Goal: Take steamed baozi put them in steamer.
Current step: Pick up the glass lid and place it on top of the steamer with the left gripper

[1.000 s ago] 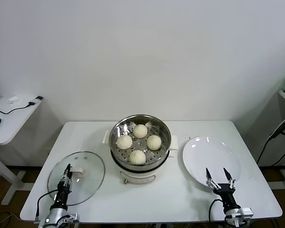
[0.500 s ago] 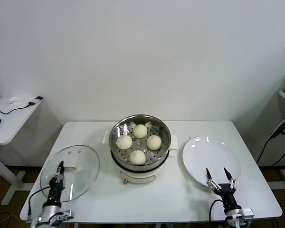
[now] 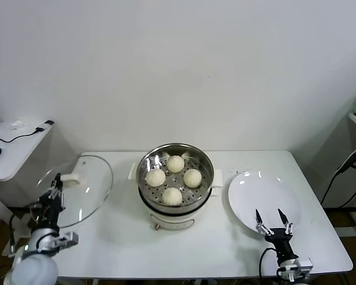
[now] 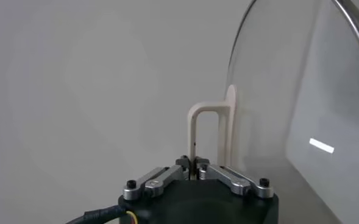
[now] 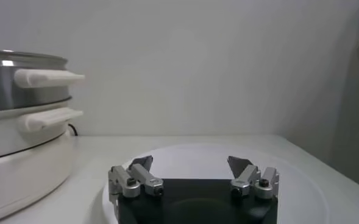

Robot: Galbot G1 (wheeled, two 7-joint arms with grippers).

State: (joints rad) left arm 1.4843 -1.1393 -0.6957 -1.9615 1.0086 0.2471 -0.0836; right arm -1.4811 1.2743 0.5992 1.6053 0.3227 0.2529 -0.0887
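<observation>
Four cream-white steamed baozi (image 3: 172, 196) sit on the perforated tray inside the steel steamer (image 3: 147, 159) at the table's middle. My left gripper (image 3: 58, 183) is shut on the white handle (image 4: 196, 137) of the round glass lid (image 3: 83, 193) and holds the lid tilted up in the air over the table's left edge. My right gripper (image 3: 272, 222) is open and empty, low over the near rim of the flat white plate (image 3: 255, 190). The steamer's side (image 5: 21, 115) shows in the right wrist view.
A side table (image 3: 12, 148) with a cable and a blue mouse stands at the far left. The steamer's cream-white base (image 3: 173, 222) has side handles. The white table's front edge (image 3: 196, 267) runs near both arms.
My left gripper has lifted the glass lid off the table and carried it up and to the left, tilting it. The right gripper has stayed in place.
</observation>
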